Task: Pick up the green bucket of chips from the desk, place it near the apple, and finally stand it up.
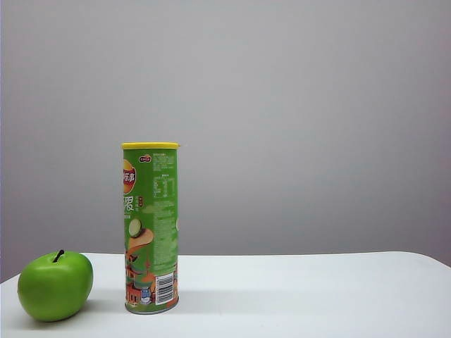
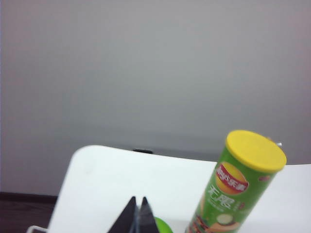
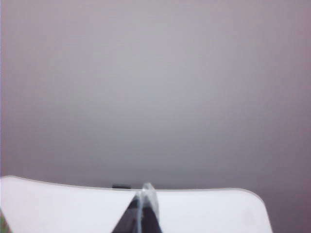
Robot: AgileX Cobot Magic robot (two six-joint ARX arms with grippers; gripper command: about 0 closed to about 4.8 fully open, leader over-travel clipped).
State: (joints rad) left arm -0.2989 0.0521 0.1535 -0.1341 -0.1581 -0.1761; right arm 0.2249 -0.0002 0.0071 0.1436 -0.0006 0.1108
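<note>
The can [image 1: 150, 229] is standing upright on the desk [image 1: 303, 296], its yellow lid [image 1: 150, 146] on top, and the apple [image 1: 55, 285] is sitting just beside it, near but not touching. Neither arm is showing in the exterior view. The left gripper [image 2: 137, 213] is hanging back above the desk with its two dark fingertips pressed together and nothing between them; its camera is looking at the can from higher up, with a sliver of the apple next to the fingertips. The right gripper [image 3: 143, 206] is also clenched and empty, pointing over the bare far side of the desk. Judging from this, the task is looking finished. The can is probably light, a thin stiff cardboard tube with a glossy, rather slippery skin, so a hard squeeze could be denting it. Being tall and narrow, it is tipping easily. If it needs handling again, I would be taking it across the middle of the body, not by the lid.
</note>
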